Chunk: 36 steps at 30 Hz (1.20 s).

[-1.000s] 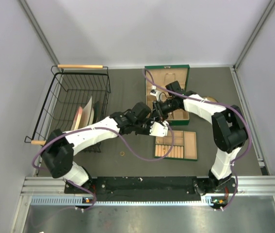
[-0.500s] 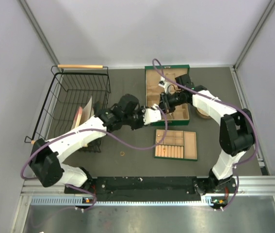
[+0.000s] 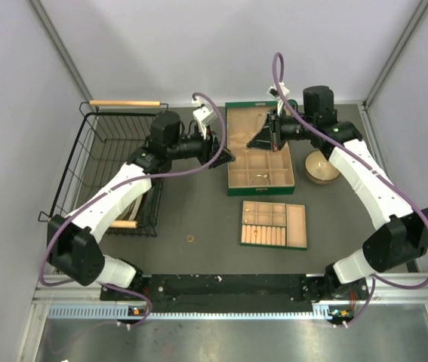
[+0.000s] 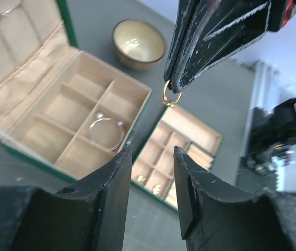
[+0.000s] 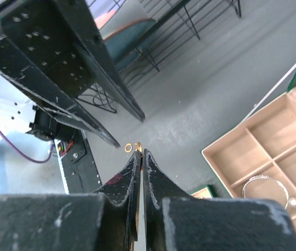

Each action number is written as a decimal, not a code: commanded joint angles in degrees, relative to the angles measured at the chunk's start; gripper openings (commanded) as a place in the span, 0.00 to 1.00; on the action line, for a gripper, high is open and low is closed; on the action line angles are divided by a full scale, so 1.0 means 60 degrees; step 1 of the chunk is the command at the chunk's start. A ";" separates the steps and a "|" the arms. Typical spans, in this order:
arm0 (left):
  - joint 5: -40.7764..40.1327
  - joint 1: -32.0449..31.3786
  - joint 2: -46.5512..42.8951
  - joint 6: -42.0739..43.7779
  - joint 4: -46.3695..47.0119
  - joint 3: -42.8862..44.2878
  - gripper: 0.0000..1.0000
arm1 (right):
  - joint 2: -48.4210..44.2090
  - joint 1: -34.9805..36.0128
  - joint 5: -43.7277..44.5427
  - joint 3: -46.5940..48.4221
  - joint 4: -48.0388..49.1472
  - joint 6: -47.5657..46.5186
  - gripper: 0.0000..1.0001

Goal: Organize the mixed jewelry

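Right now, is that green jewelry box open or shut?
Open. The green jewelry box has its lid folded back, and its tan compartments are exposed, with a silver bracelet lying in one.

The top view sits above and behind the arm bases and looks down over the whole table (image 3: 198,215). Each wrist camera looks close along its own fingers: the left pincer (image 4: 152,151) faces the right pincer (image 5: 141,154), and the right faces the left. All three views share the green box (image 3: 261,190). Both wrist views catch the gold ring (image 4: 170,97).
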 commanded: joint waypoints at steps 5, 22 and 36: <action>0.2457 0.0342 0.0721 -0.5099 0.4885 -0.0412 0.44 | -0.0596 0.0031 0.0591 0.0154 0.1007 0.0655 0.00; 0.2003 0.0459 0.1043 -0.5235 0.5107 -0.0368 0.49 | -0.0699 0.0338 0.0577 -0.0227 0.1681 0.1271 0.00; 0.2047 0.0562 0.1234 -0.5615 0.5516 -0.0368 0.45 | -0.0670 0.0412 0.0401 -0.0388 0.1842 0.1417 0.00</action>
